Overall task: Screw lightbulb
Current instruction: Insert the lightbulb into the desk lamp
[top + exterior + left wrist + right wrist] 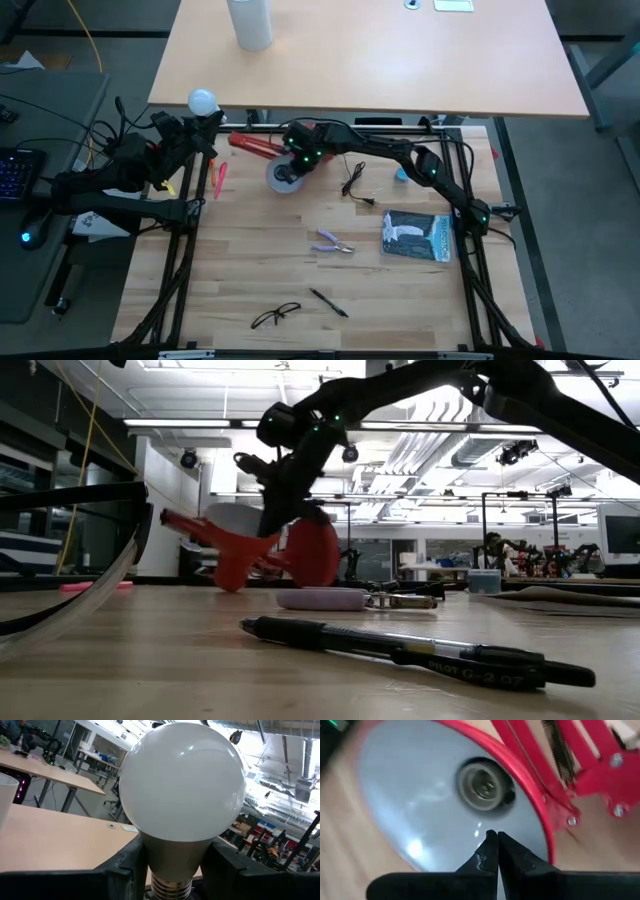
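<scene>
**Bulb held at the counter's edge, lamp shade facing up**

A wooden counter (250,270) fills the overhead view. At about ten o'clock, the left claw (197,128) grips the lightbulb (203,101) by its neck, globe pointing away from the arm. Toward twelve o'clock lies the red lamp (285,170), its empty socket (484,785) showing. The right claw (492,851) hangs over the shade, fingers pressed together, holding nothing.
</scene>
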### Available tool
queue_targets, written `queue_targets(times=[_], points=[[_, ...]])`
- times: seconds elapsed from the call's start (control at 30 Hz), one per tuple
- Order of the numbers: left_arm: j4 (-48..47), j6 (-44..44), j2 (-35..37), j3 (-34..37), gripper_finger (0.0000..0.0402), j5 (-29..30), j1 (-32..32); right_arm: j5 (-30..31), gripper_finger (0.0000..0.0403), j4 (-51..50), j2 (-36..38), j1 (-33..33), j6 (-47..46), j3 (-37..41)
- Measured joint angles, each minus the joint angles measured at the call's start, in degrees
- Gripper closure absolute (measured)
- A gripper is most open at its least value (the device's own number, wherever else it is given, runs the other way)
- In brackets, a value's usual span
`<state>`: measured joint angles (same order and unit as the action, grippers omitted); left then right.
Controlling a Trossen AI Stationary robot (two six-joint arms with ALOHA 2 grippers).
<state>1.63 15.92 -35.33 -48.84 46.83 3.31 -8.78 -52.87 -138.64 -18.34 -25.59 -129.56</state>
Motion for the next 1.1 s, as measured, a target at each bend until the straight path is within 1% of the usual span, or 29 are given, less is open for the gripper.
queue_targets(times=[0.07, 0.17, 0.33, 0.47, 0.6, 0.73, 0.93, 1.1], points=[[0.0, 0.0, 0.0, 0.0, 0.0268, 0.0, 0.0, 2.1, 0.0403, -3.1, 0.2, 0.0, 1.2, 0.0], [0.0, 0.3, 0.0, 0.0, 0.0268, 0.0, 0.0, 3.7, 0.0403, -8.5, 0.2, -0.1, 3.8, 0.0], [0.0, 0.3, 0.0, 0.0, 0.0268, 0.0, 0.0, 6.3, 0.0403, -18.7, 0.3, 0.9, 10.2, 0.0], [0.0, 0.4, 0.0, 0.0, 0.0268, 0.0, 0.0, 4.6, 0.0403, -23.2, 0.4, 2.2, 13.2, 0.1], [0.0, 0.4, 0.0, 0.0, 0.0268, 0.0, 0.0, 2.3, 0.0403, -23.8, 1.0, 4.7, 14.1, 0.1], [0.0, 0.4, 0.0, 0.0, 0.0268, 0.0, 0.0, 0.1, 0.0403, -25.0, 1.5, 8.6, 15.1, 0.1], [1.4, 0.4, 0.0, 0.0, 0.0268, 0.0, 0.0, -1.1, 0.0403, -29.0, 1.5, 14.3, 16.6, 0.1], [1.7, 0.4, 0.0, 0.0, 0.0268, -0.1, 0.0, -1.3, 0.0403, -29.3, 1.8, 17.8, 16.4, 0.1]])
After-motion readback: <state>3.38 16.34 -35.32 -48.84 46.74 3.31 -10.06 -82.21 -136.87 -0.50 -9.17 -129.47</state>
